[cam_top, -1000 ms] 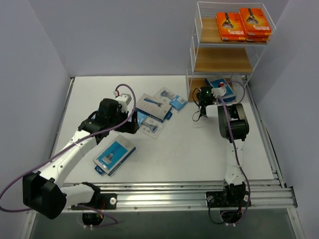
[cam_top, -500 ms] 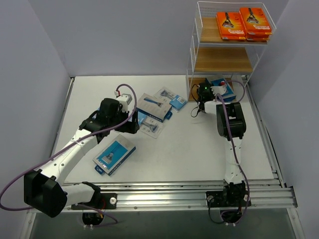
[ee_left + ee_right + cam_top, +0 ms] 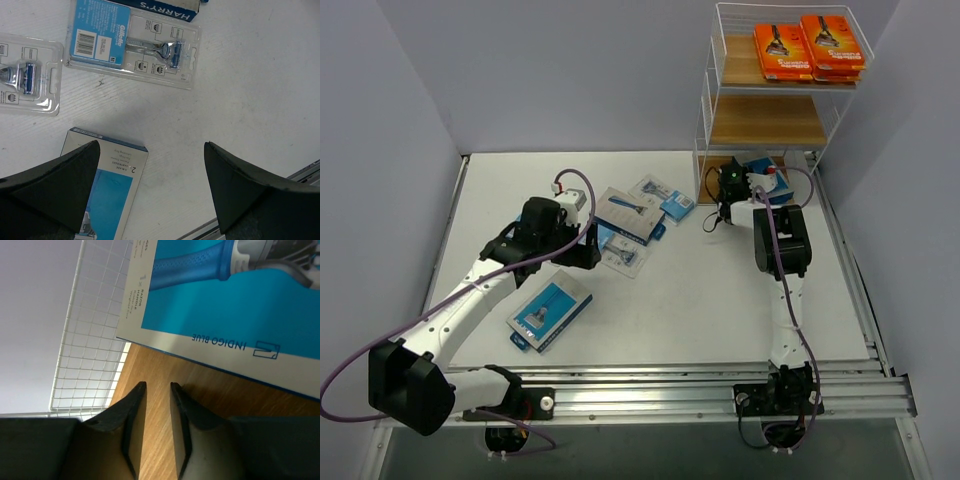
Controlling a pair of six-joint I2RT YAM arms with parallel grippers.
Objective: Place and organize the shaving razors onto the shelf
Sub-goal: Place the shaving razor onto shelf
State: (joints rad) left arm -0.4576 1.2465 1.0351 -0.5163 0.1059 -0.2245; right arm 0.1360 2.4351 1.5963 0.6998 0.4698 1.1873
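Blue-and-grey box lying flat on the wooden bottom tier of the shelf, just ahead of the right gripper, whose fingers stand narrowly parted with only bare wood between them and nothing held. Judged step: pushing this already released pack into place on the lowest tier, the orange boxes being already on the top tier. The next move calls for the right arm to stay in at the shelf, clear of the wire side, and keep nudging the pack into place. The left gripper hovers with fingers wide apart over the table, above a second blue box and near the blister packs, all still to be shelved. Against the overhead view a second earlier, the right wrist sits slightly deeper in the shelf's mouth; the left arm and the table packs are unchanged.
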